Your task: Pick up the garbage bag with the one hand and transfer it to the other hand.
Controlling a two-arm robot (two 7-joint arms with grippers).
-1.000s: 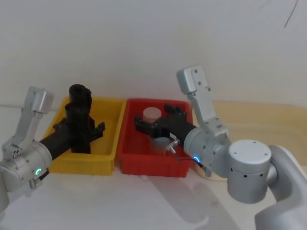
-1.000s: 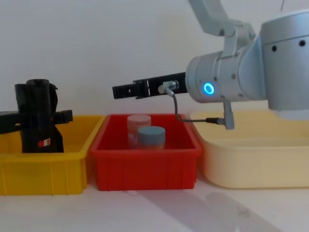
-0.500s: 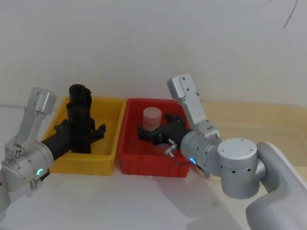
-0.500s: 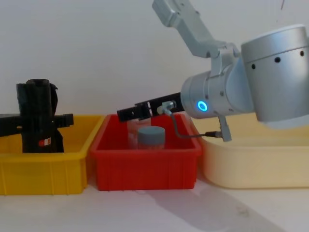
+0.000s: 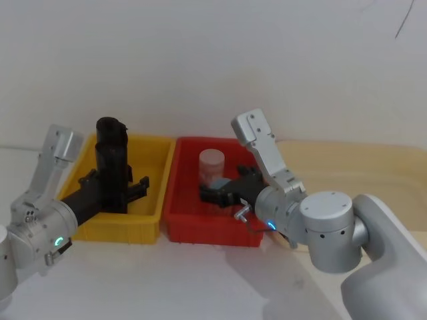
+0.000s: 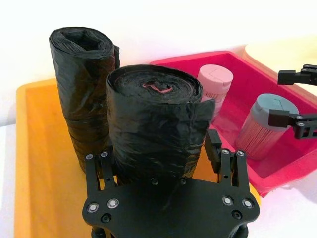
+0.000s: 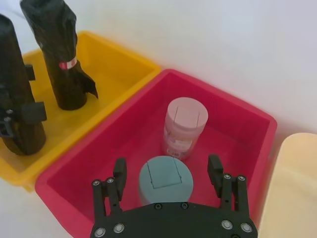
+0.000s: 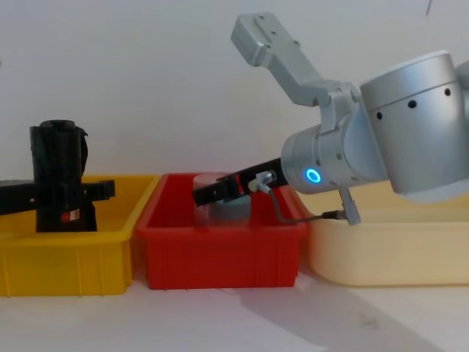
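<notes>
The garbage bag [image 5: 113,190], a straight black roll, stands upright in the yellow bin [image 5: 150,200]. My left gripper [image 5: 115,180], on the arm with the green-teal ring, is open, with one finger on each side of the roll [image 6: 153,114]. Just behind it stands a second black roll [image 6: 81,84] with a flared bottom, and a red-and-white label shows on that one [image 7: 52,39]. My right gripper [image 7: 167,166], on the arm with the blue ring, hangs open low in the red bin [image 5: 180,223], its fingers on either side of a grey-lidded jar [image 7: 163,181].
A pink-lidded clear jar [image 5: 211,162] stands in the red bin behind the grey-lidded one. A cream tray [image 8: 381,249] lies to the right of the red bin. The right arm's elbow [image 8: 264,37] rises high above the bins. White tabletop runs along the front.
The right gripper has dropped from above the red bin down into it, around the grey-lidded jar. The left gripper has slid a little farther forward around the roll.
</notes>
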